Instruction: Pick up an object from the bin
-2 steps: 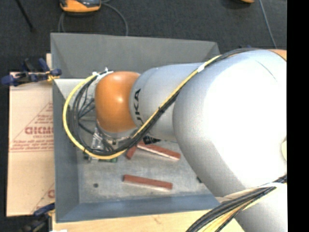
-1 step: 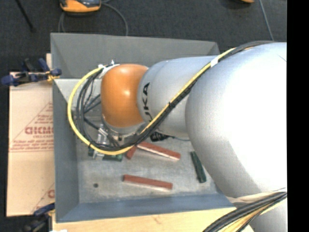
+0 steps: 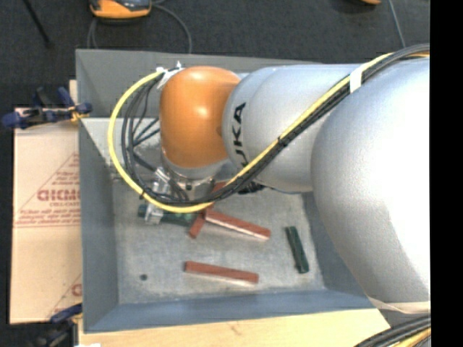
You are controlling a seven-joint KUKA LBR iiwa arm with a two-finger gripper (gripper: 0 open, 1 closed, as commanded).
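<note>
My gripper (image 3: 155, 207) is low in the bin's left half, just under the arm's orange cover. Right beside it lies a dark green piece (image 3: 176, 220), partly hidden by the gripper. A reddish-brown bar (image 3: 237, 225) slants away from there to the right, and its left end touches a small brown block (image 3: 197, 227). I cannot see whether anything is held.
A second reddish-brown bar (image 3: 221, 272) lies nearer the front wall. A dark green stick (image 3: 296, 249) lies at the right, close to the arm. A small dark speck (image 3: 143, 277) sits at the front left. The arm hides the bin's back and right.
</note>
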